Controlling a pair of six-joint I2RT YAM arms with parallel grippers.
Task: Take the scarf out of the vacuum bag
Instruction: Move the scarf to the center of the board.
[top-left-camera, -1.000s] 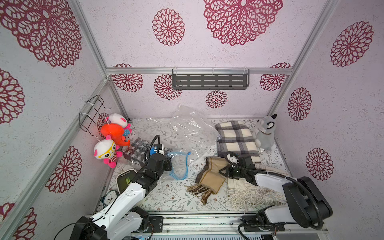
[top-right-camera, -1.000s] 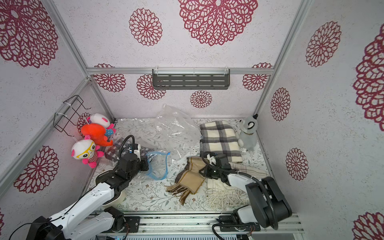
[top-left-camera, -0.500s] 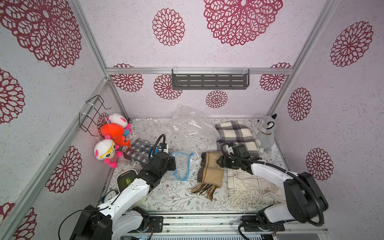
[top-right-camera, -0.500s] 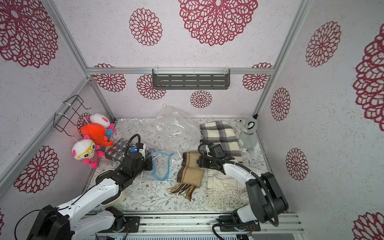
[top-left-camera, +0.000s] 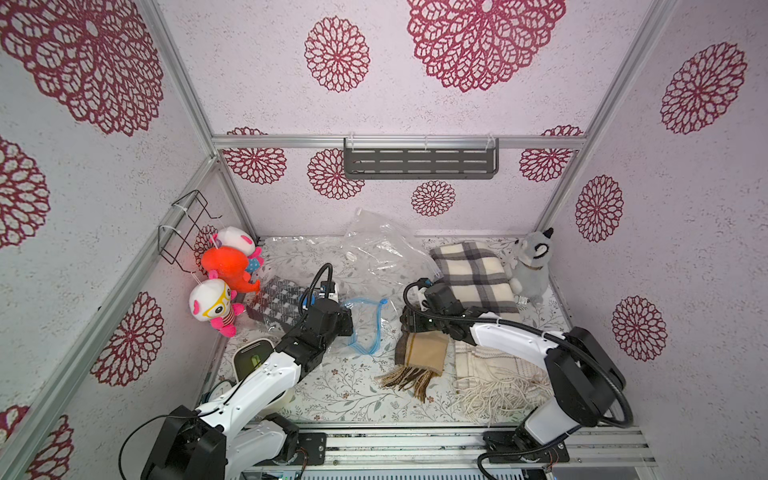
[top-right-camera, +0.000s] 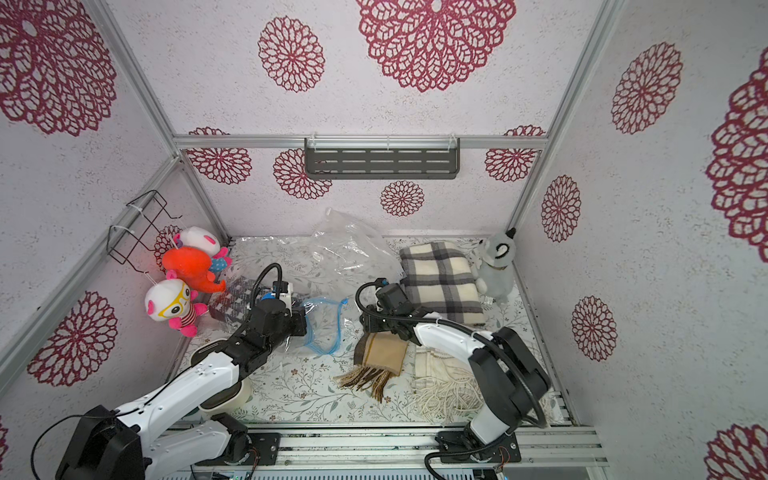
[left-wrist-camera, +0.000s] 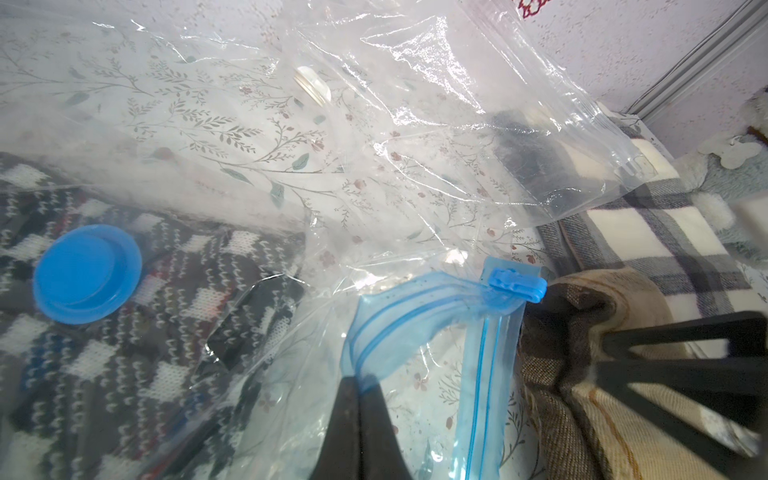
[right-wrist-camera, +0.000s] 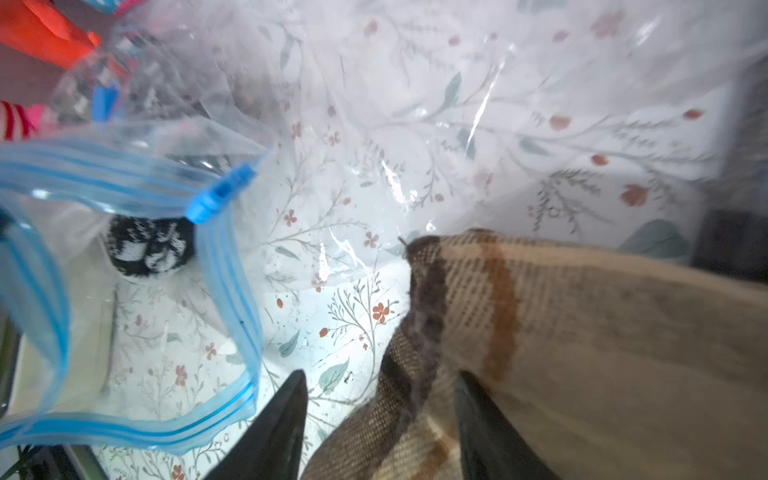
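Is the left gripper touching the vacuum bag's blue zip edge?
Touching. The left wrist view shows the left gripper pinched shut on the bag's blue zip edge.

We counted four plush toys (top-left-camera: 212, 305), four scarves (top-left-camera: 428, 353) and two clear bags (top-left-camera: 386, 253) — then two robot arms (top-left-camera: 266, 378), one grey shelf (top-left-camera: 419, 164) and one wire rack (top-left-camera: 183, 232).

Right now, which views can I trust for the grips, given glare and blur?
Left wrist view: sharp centrally, left gripper pinched on the blue zip edge of the clear vacuum bag; glare streaks the loose plastic beyond. Right wrist view: soft throughout, right gripper reads open astride the tan-and-brown striped scarf. Both top views: evenly lit, sharp, grips too small.
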